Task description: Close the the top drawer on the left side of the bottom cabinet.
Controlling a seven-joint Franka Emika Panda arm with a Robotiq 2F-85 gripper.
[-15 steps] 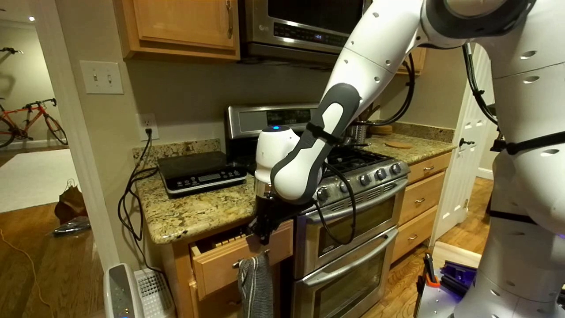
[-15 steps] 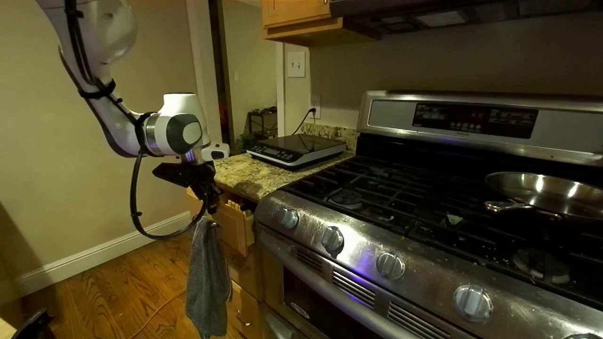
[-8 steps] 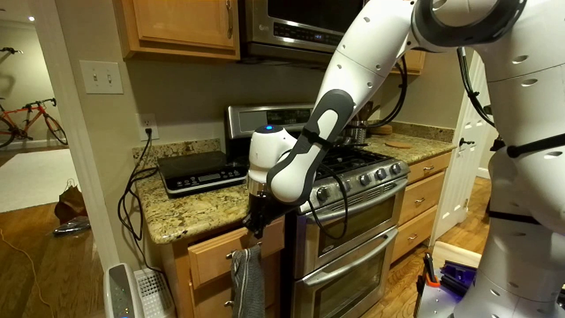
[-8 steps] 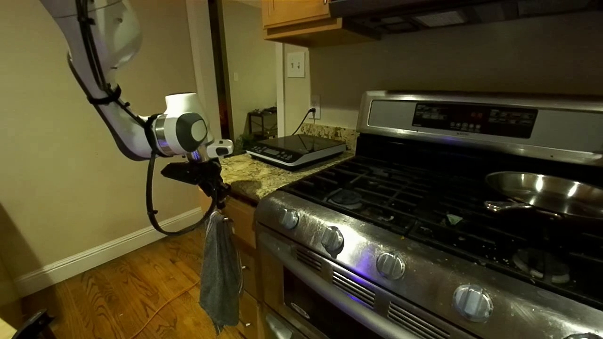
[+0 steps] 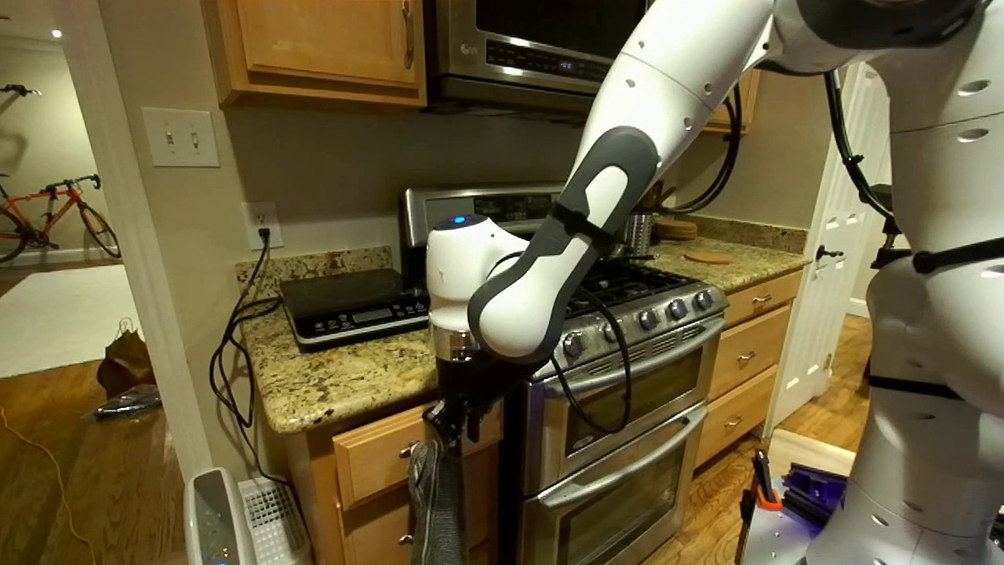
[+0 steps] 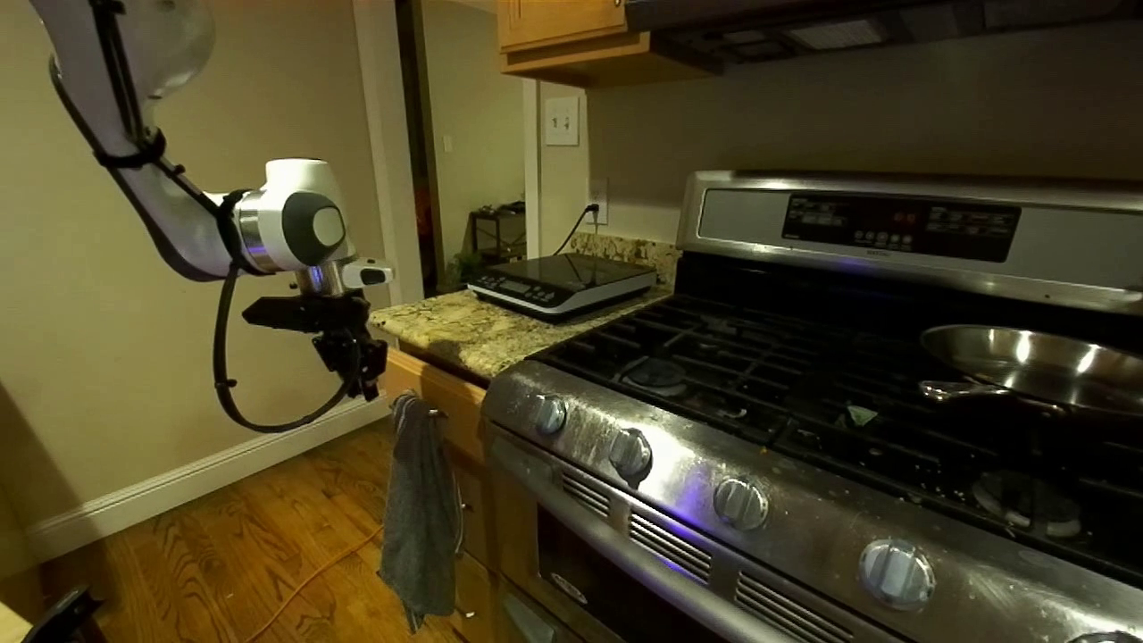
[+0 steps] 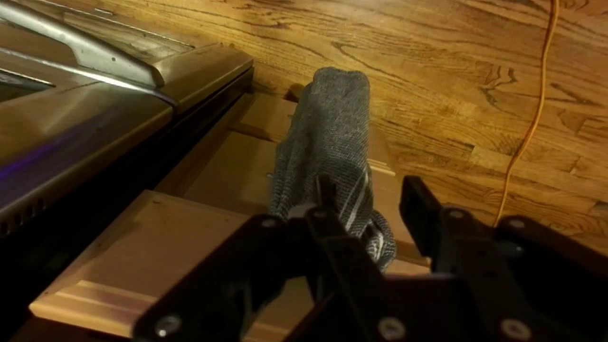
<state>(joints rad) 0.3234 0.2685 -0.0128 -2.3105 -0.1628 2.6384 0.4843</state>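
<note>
The top drawer [image 5: 376,455] is pushed in under the granite edge, and its knife tray is out of view. Its light-oak front also shows in an exterior view [image 6: 457,415] and the wrist view [image 7: 175,247]. The bottom cabinet [image 5: 310,479] stands left of the oven. A grey striped towel [image 6: 420,518] hangs from the drawer's handle. My gripper [image 6: 368,388] is in front of the drawer front and apart from it, above the towel. In the wrist view the gripper [image 7: 369,185] has its fingers apart with nothing held between them; the towel [image 7: 337,118] is below.
A black induction cooktop [image 5: 357,306] sits on the granite counter [image 5: 369,365]. The steel range [image 6: 741,500] adjoins the cabinet. A pan [image 6: 1045,366] is on the stove. A white appliance [image 5: 220,518] stands on the floor. An orange cord [image 7: 532,114] lies on the wood floor.
The drawer was partly open with its inside showing one second ago, and it moved in by half a second ago. My gripper has since drawn back from the drawer front.
</note>
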